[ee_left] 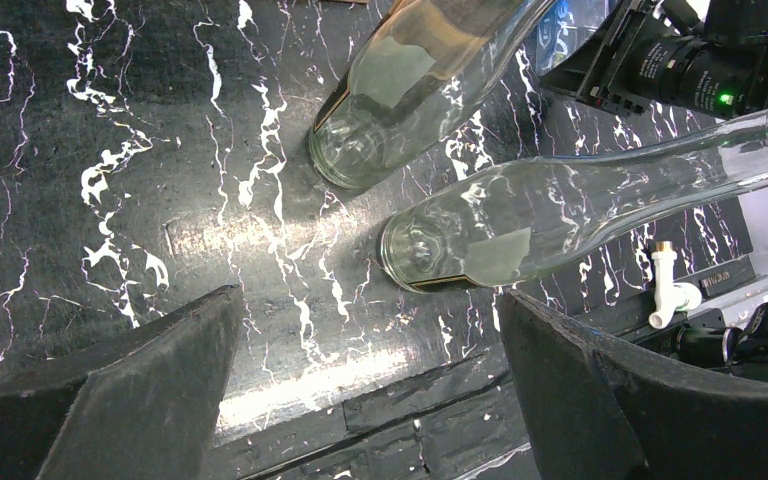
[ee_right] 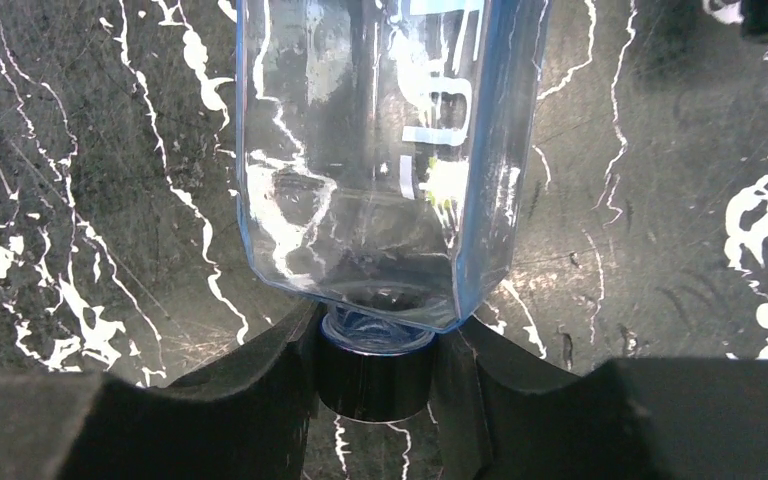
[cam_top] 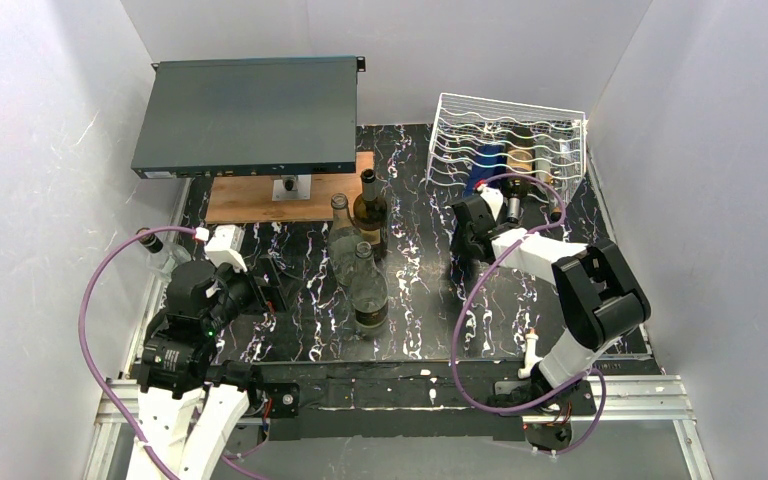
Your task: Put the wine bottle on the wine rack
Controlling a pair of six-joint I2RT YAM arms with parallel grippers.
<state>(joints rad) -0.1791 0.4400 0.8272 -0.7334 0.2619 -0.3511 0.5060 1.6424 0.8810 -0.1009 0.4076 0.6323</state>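
The wine bottle (ee_right: 380,150) is blue-tinted clear glass with a black screw cap (ee_right: 375,375). My right gripper (ee_right: 380,340) is shut on that cap and neck, one finger on each side. In the top view the bottle (cam_top: 483,165) reaches from the right gripper (cam_top: 482,198) to the front of the white wire wine rack (cam_top: 510,115) at the back right. I cannot tell whether it rests in a cradle. My left gripper (ee_left: 368,300) stands open and empty low over the mat at the left (cam_top: 275,285).
Three bottles stand mid-table: two clear (cam_top: 370,290), (cam_top: 342,235) and one dark (cam_top: 370,215). Two clear ones (ee_left: 560,215), (ee_left: 410,90) show just beyond my left fingers. A dark bottle (cam_top: 522,150) lies in the rack. A flat dark metal box (cam_top: 250,115) sits on a wooden board, back left.
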